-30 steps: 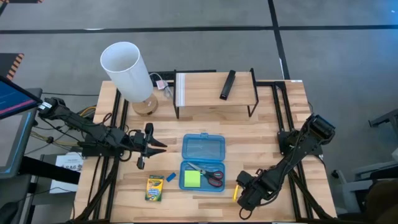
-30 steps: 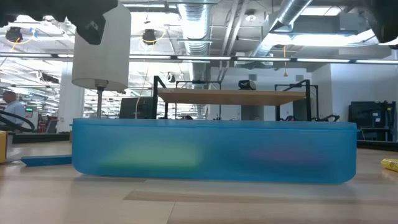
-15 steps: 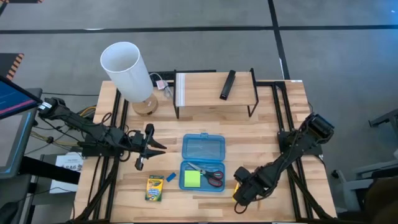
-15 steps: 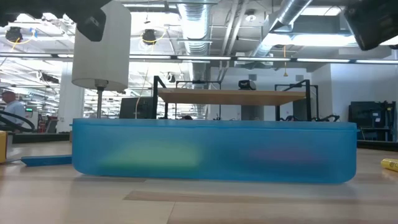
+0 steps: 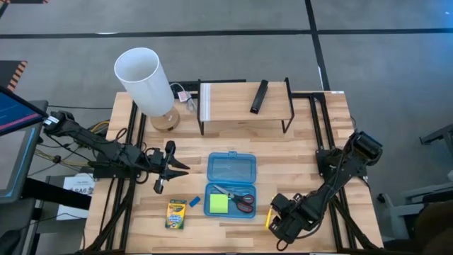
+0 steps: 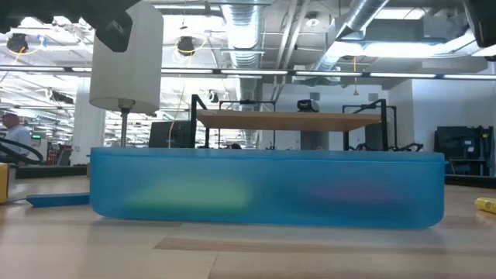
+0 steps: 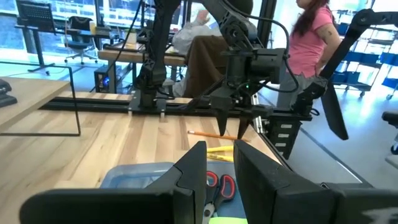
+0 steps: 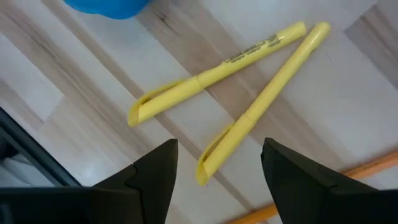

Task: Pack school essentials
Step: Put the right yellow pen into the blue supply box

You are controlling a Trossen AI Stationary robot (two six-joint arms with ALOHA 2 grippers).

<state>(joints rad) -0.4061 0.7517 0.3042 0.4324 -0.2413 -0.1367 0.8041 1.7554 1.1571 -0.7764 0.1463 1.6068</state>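
The open blue case [image 5: 231, 200] holds the red-handled scissors [image 5: 241, 199] and the green sticky-note pad [image 5: 218, 204]; its lid [image 5: 231, 168] lies flat behind it. The crayon box [image 5: 176, 214] and the blue eraser [image 5: 194, 202] lie to its left. Two yellow sticks [image 8: 249, 81] lie side by side on the table right of the case, beside the orange pencil [image 8: 367, 168]. My right gripper [image 8: 217, 177] hangs open just above them, pointing down. In the left wrist view it shows over the sticks [image 7: 219, 152]. My left gripper [image 5: 177, 167] waits left of the case, open by a narrow gap.
A white-shaded lamp [image 5: 145, 81] stands at the far left. A wooden shelf on black legs [image 5: 244, 99] carries a black bar [image 5: 259, 96] at the far side. In the low view the case wall [image 6: 267, 186] fills the middle. One person sits and another stands beyond the table [image 7: 311, 43].
My right gripper swung a little toward the case and lower, then came back toward the near right edge and rose again. It stayed open over the yellow sticks, which have not moved.
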